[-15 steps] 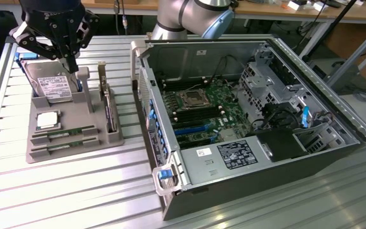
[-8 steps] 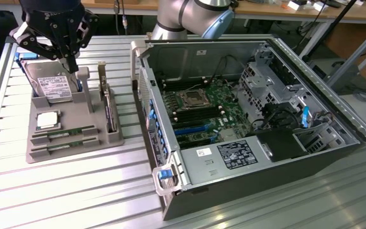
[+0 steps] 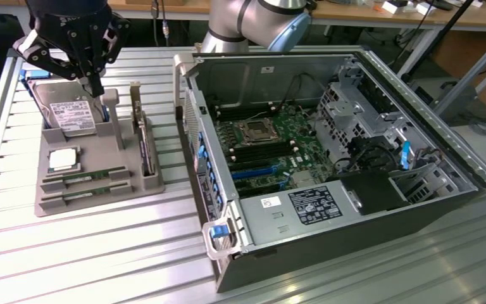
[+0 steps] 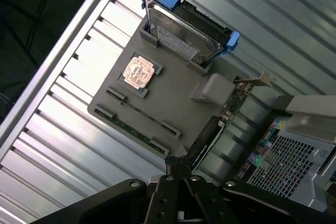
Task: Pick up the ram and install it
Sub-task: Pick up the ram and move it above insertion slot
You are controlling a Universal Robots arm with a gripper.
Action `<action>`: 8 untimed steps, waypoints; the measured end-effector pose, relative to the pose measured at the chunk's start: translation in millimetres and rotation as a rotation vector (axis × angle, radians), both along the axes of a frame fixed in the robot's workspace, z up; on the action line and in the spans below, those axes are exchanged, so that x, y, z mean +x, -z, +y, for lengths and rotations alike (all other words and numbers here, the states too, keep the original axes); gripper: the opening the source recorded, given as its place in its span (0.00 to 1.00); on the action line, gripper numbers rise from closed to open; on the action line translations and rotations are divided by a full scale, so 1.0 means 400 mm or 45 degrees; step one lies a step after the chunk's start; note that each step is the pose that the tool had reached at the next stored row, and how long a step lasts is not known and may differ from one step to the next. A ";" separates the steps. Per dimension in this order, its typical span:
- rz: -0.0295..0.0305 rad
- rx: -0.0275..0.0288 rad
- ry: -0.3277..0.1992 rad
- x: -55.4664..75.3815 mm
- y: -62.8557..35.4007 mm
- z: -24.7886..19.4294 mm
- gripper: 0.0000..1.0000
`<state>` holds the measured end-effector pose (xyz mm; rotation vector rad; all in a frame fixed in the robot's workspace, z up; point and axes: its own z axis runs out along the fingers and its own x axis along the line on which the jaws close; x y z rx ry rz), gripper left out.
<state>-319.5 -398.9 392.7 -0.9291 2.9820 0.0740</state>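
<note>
The ram point(image 3: 84, 175) stands on edge in its slot in the grey holder tray point(image 3: 112, 149), untouched. In the exterior view the gripper point(image 3: 98, 88) hangs at the ram's 12 o'clock, over the hard drive point(image 3: 70, 114), fingers together and empty. The open computer case point(image 3: 260, 73) lies at the tray's 3 o'clock. Judging by this, both pickup and installation remain.

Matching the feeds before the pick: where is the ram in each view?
Exterior view: the ram, two sticks, stands in the near slots of the grey holder, at the exterior view's left.
Wrist view: the ram fills two slots of the grey holder, across the processor chip from the hard drive.
Shared landmark: the processor chip, beside the ram in both.
</note>
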 end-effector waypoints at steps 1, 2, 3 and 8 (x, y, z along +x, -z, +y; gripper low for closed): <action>-0.0001 0.0001 -0.005 0.000 0.000 0.000 0.10; -0.0001 0.0000 -0.011 0.000 0.000 0.000 0.10; 0.0000 0.0000 -0.018 0.000 0.000 0.000 0.10; -0.0001 0.0001 -0.046 0.000 0.000 0.000 0.10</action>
